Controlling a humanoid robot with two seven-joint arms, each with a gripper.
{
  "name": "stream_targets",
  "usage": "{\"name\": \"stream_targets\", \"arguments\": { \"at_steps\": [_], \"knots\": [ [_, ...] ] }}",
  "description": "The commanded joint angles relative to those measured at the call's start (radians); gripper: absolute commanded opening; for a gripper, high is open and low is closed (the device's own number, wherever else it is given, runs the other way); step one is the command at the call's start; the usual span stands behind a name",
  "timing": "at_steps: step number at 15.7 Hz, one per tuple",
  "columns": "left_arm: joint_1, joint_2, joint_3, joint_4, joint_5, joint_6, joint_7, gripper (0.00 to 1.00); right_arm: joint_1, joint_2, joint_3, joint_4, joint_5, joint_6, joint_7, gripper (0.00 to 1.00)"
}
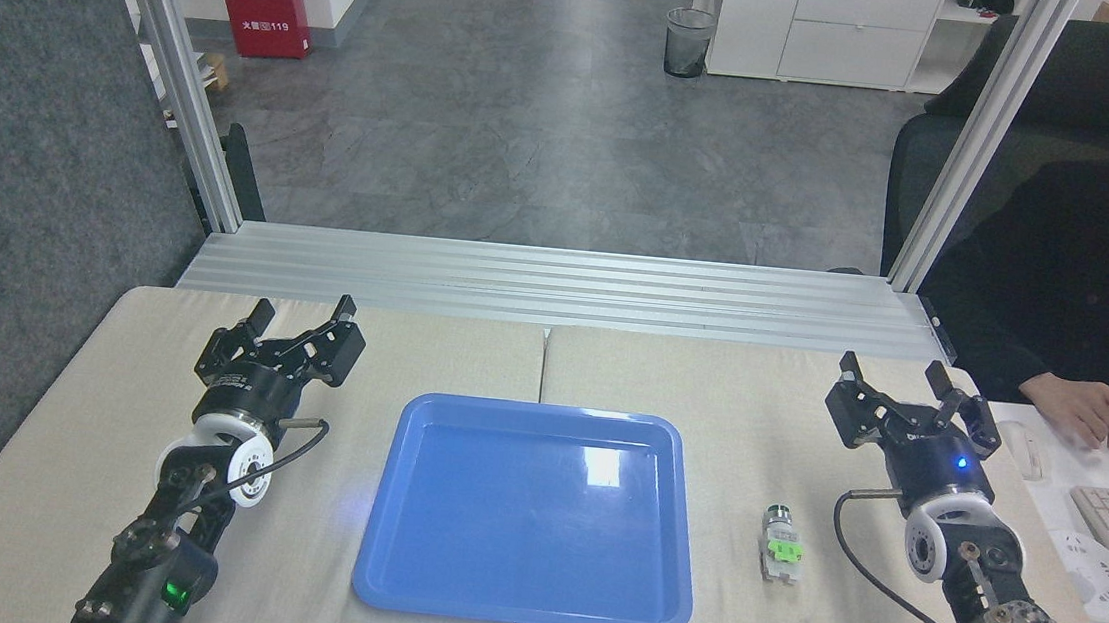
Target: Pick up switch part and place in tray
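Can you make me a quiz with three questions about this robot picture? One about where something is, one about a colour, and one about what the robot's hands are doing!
1. Where is the switch part?
A. Inside the tray
B. On the table, between the tray and the right arm
C. In the left hand

2. What colour is the tray?
A. Red
B. Yellow
C. Blue

3. What is the right hand doing?
A. It is open and holds nothing
B. It squeezes the switch part
C. It lifts the tray

Answers:
1. B, because the switch part lies on the beige table just past the tray's right rim, and the tray has nothing in it.
2. C, because the tray is shiny blue all over.
3. A, because its fingers are spread apart with only air between them, like the left hand.
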Motion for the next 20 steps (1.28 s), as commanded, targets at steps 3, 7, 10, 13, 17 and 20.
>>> {"name": "stream_targets", "arguments": {
  "at_steps": [3, 7, 10, 13, 17, 20],
  "knots": [
    [0.0, 0.0, 0.0, 0.0, 0.0, 0.0, 0.001, 1.0, -0.003, -0.031, -0.002, 0.004, 0.004, -0.013, 0.001, 0.98],
    [0.0, 0.0, -0.001, 0.0, 0.0, 0.0, 0.001, 1.0, -0.002, -0.028, -0.002, 0.004, 0.003, -0.01, 0.001, 0.98],
    [0.0, 0.0, 0.0, 0.0, 0.0, 0.0, 0.001, 1.0, 0.0, -0.02, -0.002, 0.004, 0.003, -0.01, 0.001, 0.98],
    [0.0, 0.0, 0.0, 0.0, 0.0, 0.0, 0.001, 1.0, 0.0, -0.018, -0.002, 0.003, 0.003, -0.009, 0.001, 0.98],
    [0.0, 0.0, 0.0, 0.0, 0.0, 0.0, 0.001, 1.0, 0.001, -0.017, -0.002, 0.003, 0.003, -0.009, 0.001, 0.98],
    [0.0, 0.0, 0.0, 0.0, 0.0, 0.0, 0.001, 1.0, 0.0, -0.017, -0.002, 0.003, 0.003, -0.009, 0.001, 0.98]
  ]
}}
